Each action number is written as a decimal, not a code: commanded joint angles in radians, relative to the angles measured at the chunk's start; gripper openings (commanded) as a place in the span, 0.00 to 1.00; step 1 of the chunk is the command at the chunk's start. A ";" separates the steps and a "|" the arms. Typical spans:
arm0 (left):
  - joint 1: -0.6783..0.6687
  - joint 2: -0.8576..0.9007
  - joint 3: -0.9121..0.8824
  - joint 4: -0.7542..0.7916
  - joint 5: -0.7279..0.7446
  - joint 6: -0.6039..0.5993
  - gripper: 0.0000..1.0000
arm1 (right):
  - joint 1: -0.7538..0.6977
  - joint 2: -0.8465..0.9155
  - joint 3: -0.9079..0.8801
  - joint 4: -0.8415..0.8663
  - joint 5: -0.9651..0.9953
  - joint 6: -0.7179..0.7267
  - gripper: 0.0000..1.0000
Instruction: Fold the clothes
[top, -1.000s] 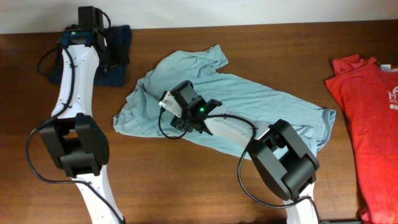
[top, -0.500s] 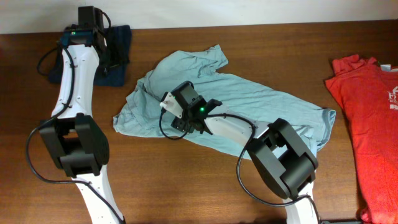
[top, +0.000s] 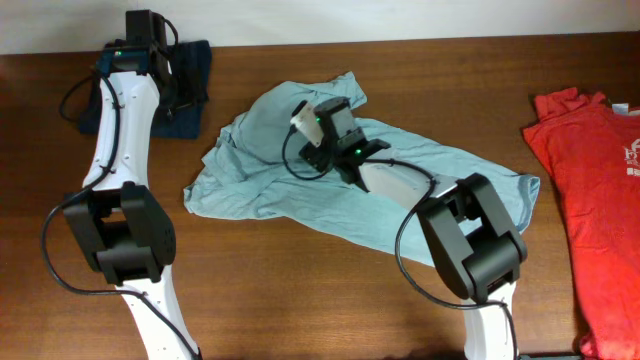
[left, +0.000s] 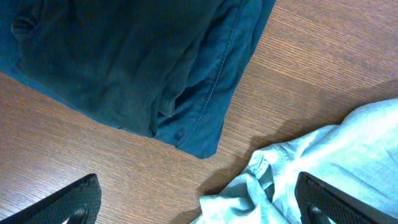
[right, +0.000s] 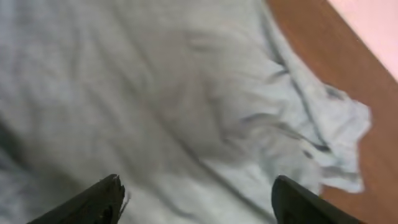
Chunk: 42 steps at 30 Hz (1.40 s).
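The clothes are three garments. A pale grey-blue T-shirt (top: 420, 165) lies crumpled across the table's middle. My right gripper (top: 318, 128) hovers over its far upper part, near the sleeve. In the right wrist view the right gripper (right: 199, 208) is open, with only blurred shirt cloth (right: 186, 93) below the fingers. My left gripper (top: 183, 92) is at the far left by a dark navy garment (top: 195, 65). In the left wrist view the left gripper (left: 199, 208) is wide open over bare wood, with the navy garment (left: 124, 62) ahead and a shirt corner (left: 292, 174) by the right finger. A red T-shirt (top: 600, 200) lies at the right edge.
The wooden table (top: 300, 290) is bare along its front. A pale wall runs behind the far edge (top: 400, 20). Both arms' bases and black cables stand at the near side, left (top: 120, 240) and right (top: 470, 250).
My right gripper has moved from the shirt's near-left part toward the far edge, over the upper sleeve area, and its jaws have spread wider. The left arm has not moved.
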 joint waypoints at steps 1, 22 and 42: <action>0.000 0.004 0.002 0.001 0.006 -0.006 0.99 | -0.013 0.011 0.008 0.030 0.013 0.008 0.84; 0.000 0.004 0.002 0.002 0.009 -0.008 0.99 | -0.363 -0.551 0.133 -0.848 0.116 0.518 0.85; -0.046 0.047 0.002 0.034 0.292 -0.006 0.99 | -0.924 -0.274 0.133 -0.966 -0.100 0.407 0.81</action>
